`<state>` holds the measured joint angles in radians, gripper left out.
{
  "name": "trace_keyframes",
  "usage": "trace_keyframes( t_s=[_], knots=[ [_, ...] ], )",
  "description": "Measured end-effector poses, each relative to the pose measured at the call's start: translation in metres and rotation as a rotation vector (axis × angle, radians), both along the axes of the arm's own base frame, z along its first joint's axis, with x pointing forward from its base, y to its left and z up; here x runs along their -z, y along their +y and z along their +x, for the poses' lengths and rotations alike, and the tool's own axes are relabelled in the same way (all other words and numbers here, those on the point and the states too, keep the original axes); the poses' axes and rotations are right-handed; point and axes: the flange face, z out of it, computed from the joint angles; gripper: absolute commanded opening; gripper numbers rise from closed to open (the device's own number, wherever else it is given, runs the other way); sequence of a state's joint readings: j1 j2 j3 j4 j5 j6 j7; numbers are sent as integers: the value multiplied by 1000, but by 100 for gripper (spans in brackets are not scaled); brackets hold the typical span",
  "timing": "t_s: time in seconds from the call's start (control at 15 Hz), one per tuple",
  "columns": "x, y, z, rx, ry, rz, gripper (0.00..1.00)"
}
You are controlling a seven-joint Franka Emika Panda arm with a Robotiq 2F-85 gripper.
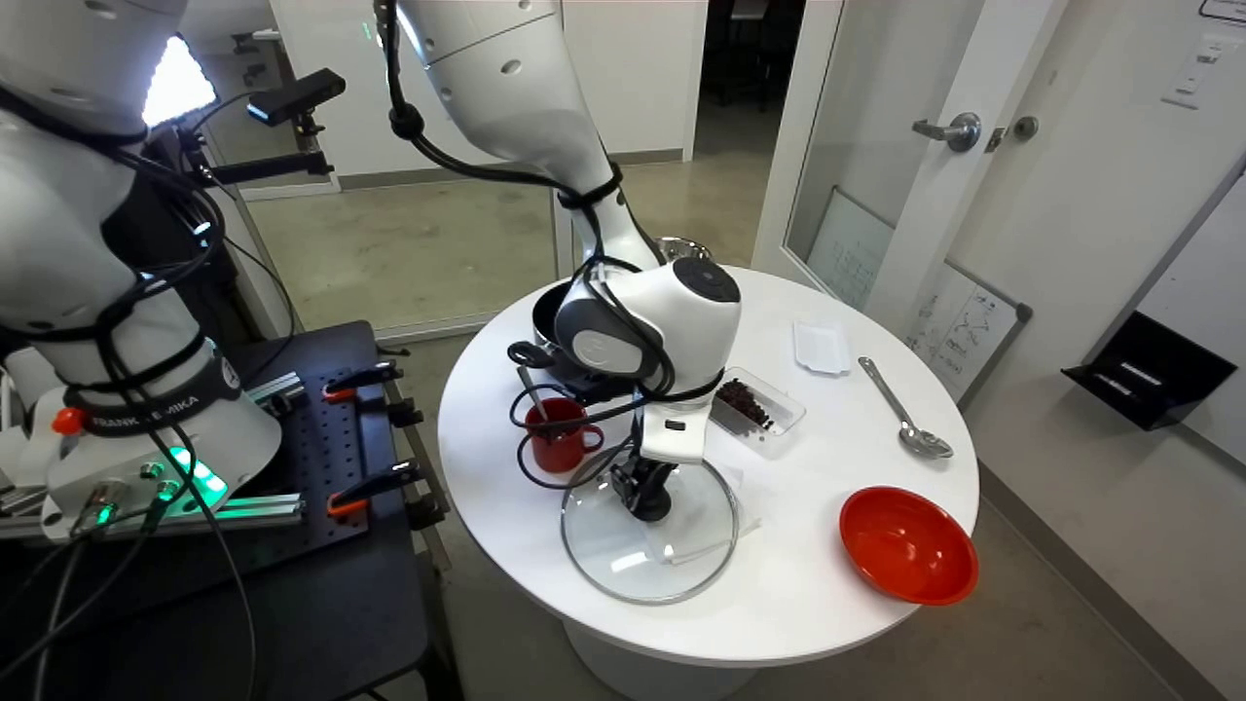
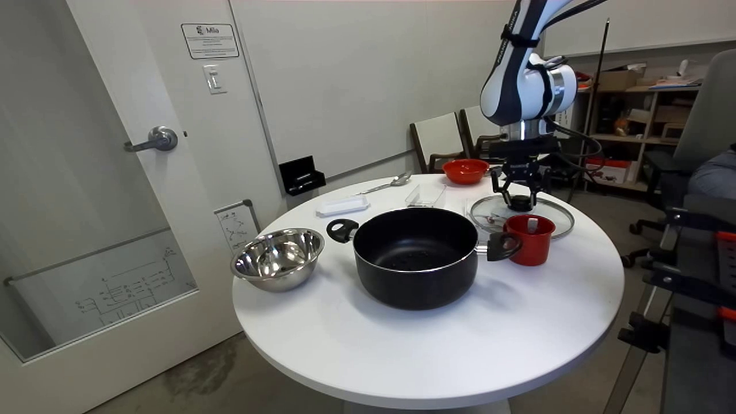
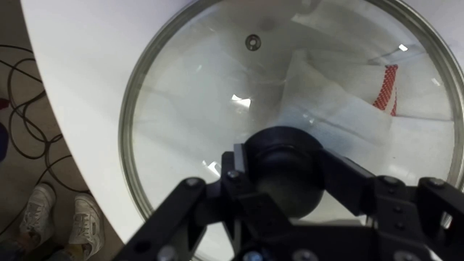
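The gripper point(image 3: 281, 159) pinches the round black knob point(image 3: 288, 175) of the glass pot lid point(image 3: 203, 108), a pad point(image 3: 240, 158) against each side. The lid lies on or barely above the round white table point(image 1: 827, 604). For a good hold, I judge, the pads want to sit square across the knob's middle with an even squeeze: a smooth round knob could let the lid swivel or dip. In the wrist view a metal vent hole point(image 3: 253, 42), near 12 o'clock from the knob, would show any twist. At 2 o'clock a folded white cloth point(image 3: 348, 105) with a red-patterned strip point(image 3: 387, 87) shows through the glass.

With the lid's centre as the dial in an exterior view, a red mug point(image 1: 557, 450) stands just beside the rim between 10 and 11, the arm's cables point(image 1: 487, 174) looping across it, so sideways drift risks a knock or snag. Farther out are a clear plastic tray point(image 1: 785, 411) of dark brown bits point(image 1: 742, 401) at 1, a black two-handled pot point(image 2: 417, 287) at 11, a red bowl point(image 1: 908, 545) at 3 and a metal serving spoon point(image 1: 923, 442) at 2.

The arm's base label point(image 1: 156, 409) reads "FRANKA EMIKA", partly covered by a cable. The wall sign point(image 2: 210, 46) is headed "Mila"; its small print and the handwriting on the leaning whiteboards point(image 2: 237, 227) cannot be read.
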<state>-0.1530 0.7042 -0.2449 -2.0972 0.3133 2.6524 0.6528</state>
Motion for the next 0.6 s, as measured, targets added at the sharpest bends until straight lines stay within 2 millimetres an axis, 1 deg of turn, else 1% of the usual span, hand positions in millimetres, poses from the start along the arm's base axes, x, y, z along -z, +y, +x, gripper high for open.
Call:
trace_keyframes(
  t_s=[0.33,0.6],
  knots=[
    [-1,0,-2,0,-16,-14,26],
    [-2,-1,-8,4,-35,-35,26]
  ],
)
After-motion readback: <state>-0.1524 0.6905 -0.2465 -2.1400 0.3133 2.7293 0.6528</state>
